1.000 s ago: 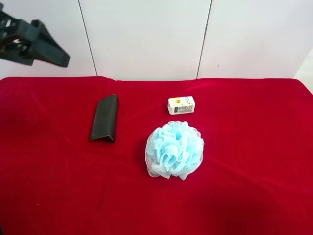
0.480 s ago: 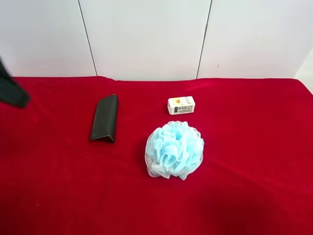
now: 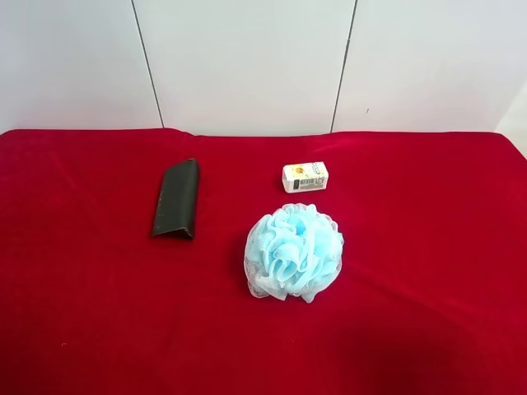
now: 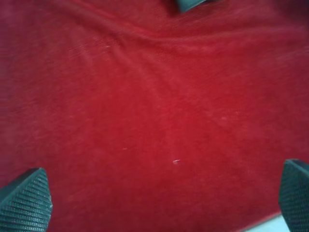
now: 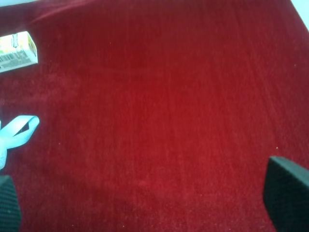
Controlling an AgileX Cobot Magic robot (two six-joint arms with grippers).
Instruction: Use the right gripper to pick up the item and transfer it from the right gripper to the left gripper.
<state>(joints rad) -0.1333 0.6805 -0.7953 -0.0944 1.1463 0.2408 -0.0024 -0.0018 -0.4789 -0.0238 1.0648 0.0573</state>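
**Bare cloth ahead of both pincers**

Right pincer [image 5: 145, 203], jaws wide: bare red bench [image 5: 169, 96] ahead; box [image 5: 17, 48] and pouf [image 5: 14, 133] stand off to one side. Left pincer [image 4: 159, 203], jaws wide: only the case [image 4: 190, 4] far ahead.

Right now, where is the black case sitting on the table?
In the exterior high view, the black case lies flat on the red cloth, left of centre, apart from the white box and the blue pouf to its right.

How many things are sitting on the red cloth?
3. The black case lies toward the exterior high view's left, the small white box near the middle, and the blue bath pouf just in front of the box. Nothing looks hidden.
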